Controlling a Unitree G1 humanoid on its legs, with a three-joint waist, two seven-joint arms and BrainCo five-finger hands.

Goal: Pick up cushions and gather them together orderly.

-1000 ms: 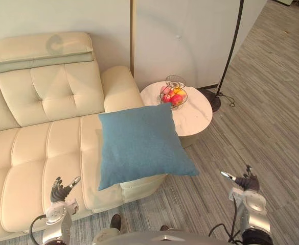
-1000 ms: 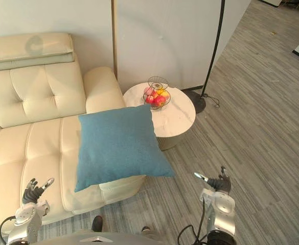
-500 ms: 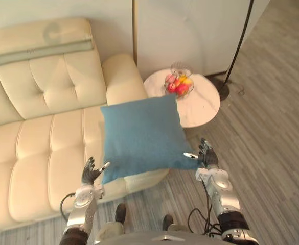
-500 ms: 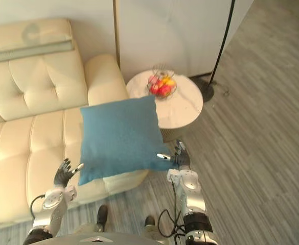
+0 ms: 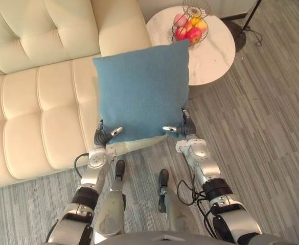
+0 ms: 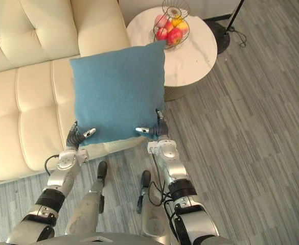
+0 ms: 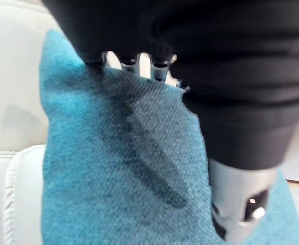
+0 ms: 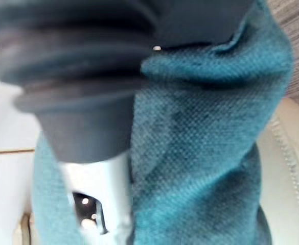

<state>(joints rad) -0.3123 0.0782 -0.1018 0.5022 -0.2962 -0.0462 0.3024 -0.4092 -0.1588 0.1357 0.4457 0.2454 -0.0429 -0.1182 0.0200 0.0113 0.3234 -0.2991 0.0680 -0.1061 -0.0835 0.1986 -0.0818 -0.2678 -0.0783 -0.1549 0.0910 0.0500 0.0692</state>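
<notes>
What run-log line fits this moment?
blue cushion: over sofa edge | left hand: at near left corner | right hand: at near right corner

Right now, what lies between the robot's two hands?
The lower edge of the blue square fabric cushion spans the stretch from the left hand to the right hand, as the left eye view shows.

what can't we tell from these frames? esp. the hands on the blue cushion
1. Grip of the left hand: left wrist view, the cushion covers it.
2. Grip of the right hand: right wrist view, dark cover and cushion block it.
3. Top of the fruit basket: cut off by the eye views' upper edge.
4. Front edge of the sofa under the cushion: hidden in the eye views.
</notes>
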